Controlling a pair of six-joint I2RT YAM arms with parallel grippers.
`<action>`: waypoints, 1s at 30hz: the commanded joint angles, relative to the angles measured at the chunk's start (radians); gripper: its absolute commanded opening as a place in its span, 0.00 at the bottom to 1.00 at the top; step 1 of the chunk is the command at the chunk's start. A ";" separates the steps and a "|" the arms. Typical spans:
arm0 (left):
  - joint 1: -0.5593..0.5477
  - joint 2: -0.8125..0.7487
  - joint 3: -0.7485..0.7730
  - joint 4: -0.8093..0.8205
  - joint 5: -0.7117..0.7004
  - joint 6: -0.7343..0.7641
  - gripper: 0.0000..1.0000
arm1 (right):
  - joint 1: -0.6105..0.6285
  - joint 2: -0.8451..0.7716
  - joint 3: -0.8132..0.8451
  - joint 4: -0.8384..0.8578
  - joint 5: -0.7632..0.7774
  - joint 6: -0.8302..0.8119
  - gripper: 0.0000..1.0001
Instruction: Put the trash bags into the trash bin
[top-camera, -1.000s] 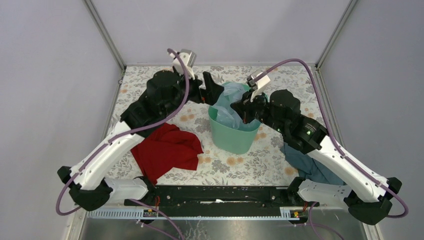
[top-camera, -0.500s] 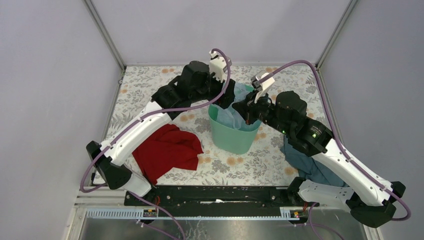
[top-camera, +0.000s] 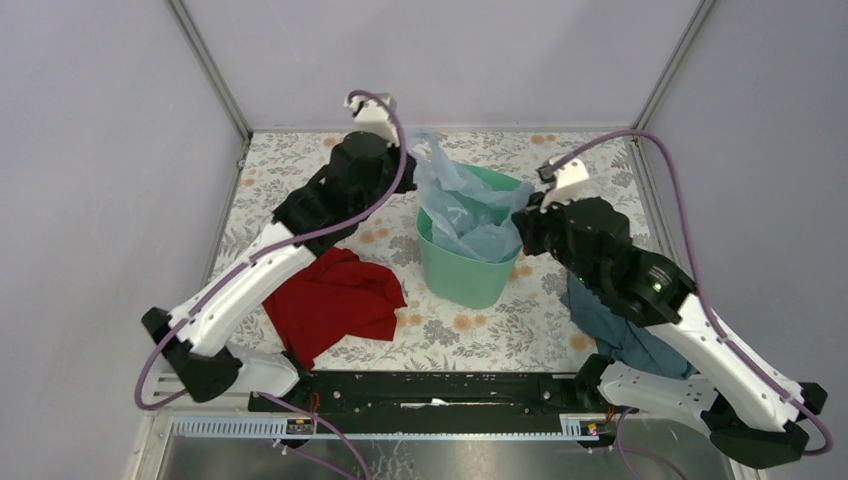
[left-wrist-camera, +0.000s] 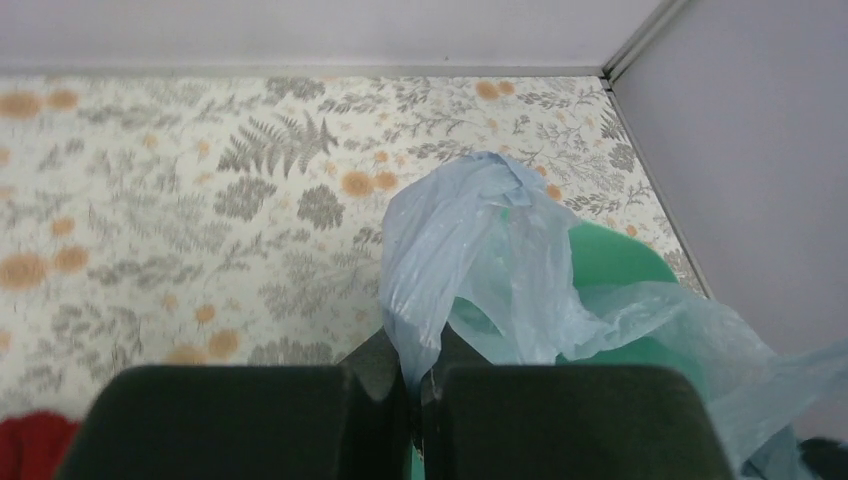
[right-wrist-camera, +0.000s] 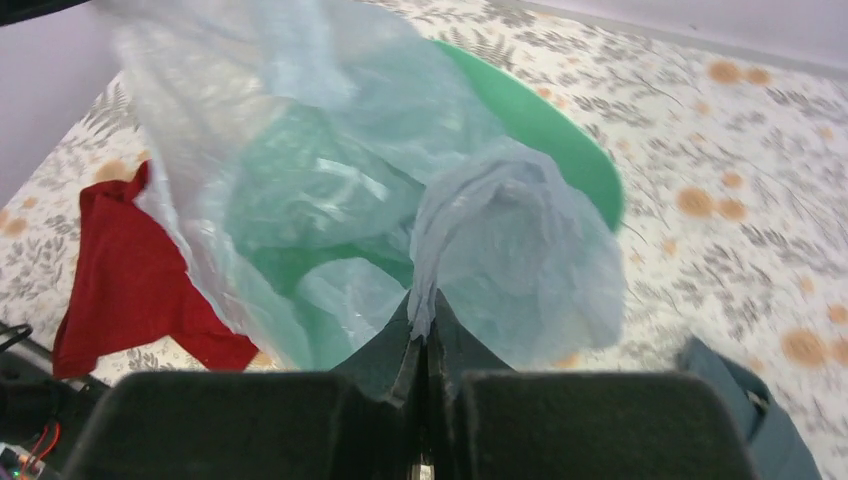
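Note:
The mint-green trash bin (top-camera: 468, 275) stands mid-table with a thin pale-blue trash bag (top-camera: 455, 205) hanging into it and spread across its mouth. My left gripper (top-camera: 412, 160) is shut on the bag's left edge, lifted above and beyond the bin's left rim. In the left wrist view the film (left-wrist-camera: 470, 260) rises out of the pinched jaws of that gripper (left-wrist-camera: 417, 362), with the bin's rim (left-wrist-camera: 620, 262) behind. My right gripper (top-camera: 520, 222) is shut on the bag's right edge at the bin's right rim; its wrist view shows the bag (right-wrist-camera: 500, 250) bunched at the gripper's (right-wrist-camera: 421, 318) tips over the bin (right-wrist-camera: 545, 125).
A red cloth (top-camera: 335, 300) lies on the flowered tabletop left of the bin, also seen as red cloth (right-wrist-camera: 125, 280) from the right wrist. A dark teal cloth (top-camera: 620, 335) lies to the right under my right arm. Grey walls close the back and sides.
My left gripper reached to the bin's left rim, shut on the bag's edge and drew it up and left. The right gripper pulled its edge right, so the bag's mouth spread wider.

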 joint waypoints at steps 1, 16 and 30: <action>0.012 -0.163 -0.160 0.059 -0.097 -0.200 0.02 | -0.003 -0.106 -0.025 -0.157 0.189 0.115 0.04; 0.019 -0.364 -0.457 0.096 0.030 -0.417 0.01 | -0.003 -0.262 -0.180 -0.101 -0.008 0.473 0.63; 0.019 -0.398 -0.456 0.076 0.026 -0.359 0.04 | -0.003 -0.235 -0.267 0.004 -0.076 0.605 0.92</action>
